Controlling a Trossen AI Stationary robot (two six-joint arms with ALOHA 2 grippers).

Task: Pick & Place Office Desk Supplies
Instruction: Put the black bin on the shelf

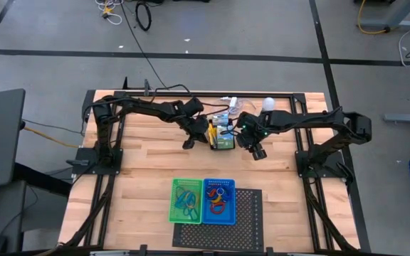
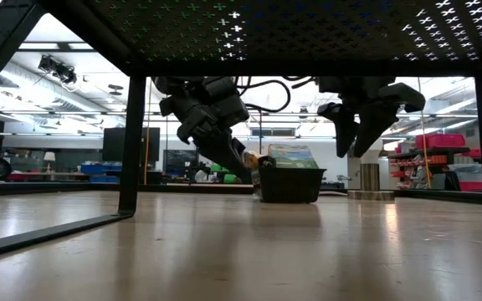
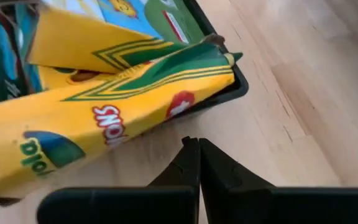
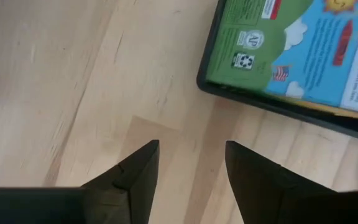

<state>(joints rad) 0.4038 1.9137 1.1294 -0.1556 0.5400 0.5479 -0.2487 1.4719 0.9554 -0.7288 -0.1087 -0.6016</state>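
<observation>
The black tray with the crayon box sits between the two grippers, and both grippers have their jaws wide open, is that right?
Not quite. The black tray with the crayon box does sit between the two grippers, but only the right gripper has its jaws open. The left wrist view shows the left gripper with its jaws shut, holding nothing.

Bare table (image 1: 148,153) between black tray (image 1: 223,144) and perforated sheet (image 1: 251,213)

Both arms are dark, nearly black, built of slim tubular links joined by bulkier rounded joints with thin black cables running along them, and the left hand (image 3: 199,163) and right hand (image 4: 191,163) each end in two matte black, wedge-shaped, tapering fingers.
</observation>
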